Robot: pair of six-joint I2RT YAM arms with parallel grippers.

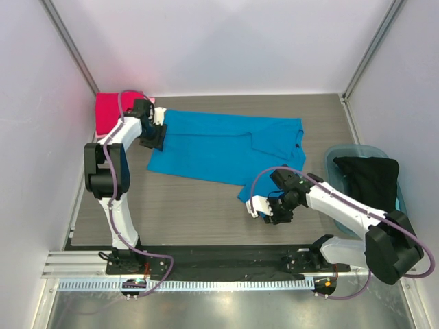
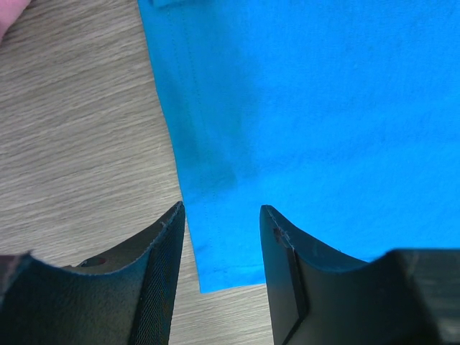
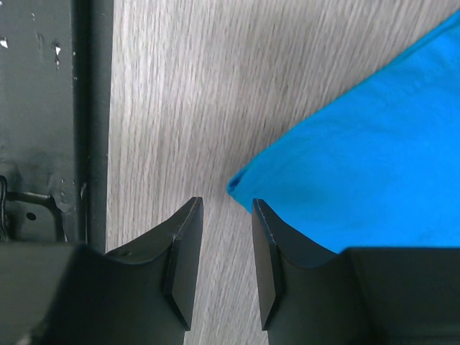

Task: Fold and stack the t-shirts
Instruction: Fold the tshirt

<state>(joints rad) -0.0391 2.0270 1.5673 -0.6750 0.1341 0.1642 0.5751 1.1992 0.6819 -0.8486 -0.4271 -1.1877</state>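
Right jaws, partly parted and empty, hang over the wood-grain surface (image 1: 199,212) just short of the near right corner of the blue t-shirt (image 1: 219,147), which lies partly folded mid-surface. To the right, a translucent blue tub (image 1: 341,156) holds black cloth (image 1: 370,179). Left jaws, likewise parted and gripping nothing, stand over the shirt's left edge. Beyond them, the red t-shirt (image 1: 110,111) sits in the far left corner.

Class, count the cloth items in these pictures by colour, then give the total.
Bright blue t-shirt: 1
Crimson red folded cloth: 1
Pale pink cloth, edge only: 1
Black cloth in translucent blue plastic tub: 1
Total: 4
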